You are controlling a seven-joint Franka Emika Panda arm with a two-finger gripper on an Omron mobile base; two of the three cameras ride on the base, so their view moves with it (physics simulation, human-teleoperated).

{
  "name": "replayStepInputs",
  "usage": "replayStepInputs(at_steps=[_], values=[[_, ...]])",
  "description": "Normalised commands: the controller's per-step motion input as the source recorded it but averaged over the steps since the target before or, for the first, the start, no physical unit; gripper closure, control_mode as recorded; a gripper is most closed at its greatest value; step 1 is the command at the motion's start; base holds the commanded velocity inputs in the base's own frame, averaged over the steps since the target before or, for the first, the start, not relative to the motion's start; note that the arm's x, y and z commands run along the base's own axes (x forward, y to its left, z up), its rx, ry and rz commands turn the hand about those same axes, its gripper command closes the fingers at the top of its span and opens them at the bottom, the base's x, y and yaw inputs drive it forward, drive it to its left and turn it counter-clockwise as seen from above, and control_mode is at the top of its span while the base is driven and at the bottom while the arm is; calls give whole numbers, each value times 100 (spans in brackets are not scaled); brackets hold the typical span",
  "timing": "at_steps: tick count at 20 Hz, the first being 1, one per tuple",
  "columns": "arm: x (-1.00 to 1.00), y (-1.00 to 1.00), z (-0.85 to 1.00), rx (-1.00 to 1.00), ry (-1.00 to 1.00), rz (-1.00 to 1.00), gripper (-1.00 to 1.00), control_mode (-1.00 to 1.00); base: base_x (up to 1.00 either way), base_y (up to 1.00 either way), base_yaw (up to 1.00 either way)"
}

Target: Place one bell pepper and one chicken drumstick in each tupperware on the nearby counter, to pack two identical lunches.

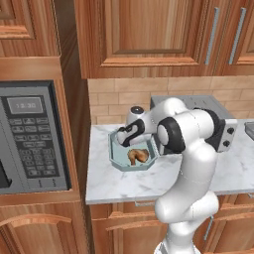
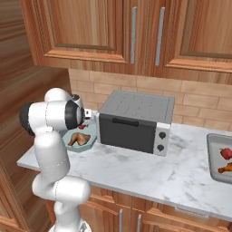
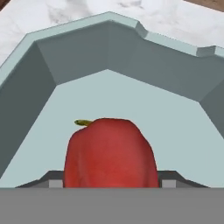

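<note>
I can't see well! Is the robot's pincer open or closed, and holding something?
Pincer: a finger on each side of the glossy red bell pepper, inside the pale teal octagonal container; grip or release cannot be told.

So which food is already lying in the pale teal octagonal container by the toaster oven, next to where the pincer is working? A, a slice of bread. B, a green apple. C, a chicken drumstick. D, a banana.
C: a golden-brown chicken drumstick lies on the floor of the teal tupperware, and the hand view shows a red bell pepper between the fingertips of the pincer over that same container.
</note>
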Motion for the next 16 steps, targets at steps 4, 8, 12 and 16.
replayStepInputs(at_steps=[4,8,12,16], values=[[46,0,-13,0,1,0,-100,-100,0,0,0],[9,6,5,0,6,0,-100,-100,0,0,0],[-64,0,33,0,2,-1,-100,-100,0,0,0],[-100,-1,26,0,1,-4,-100,-100,0,0,0]])
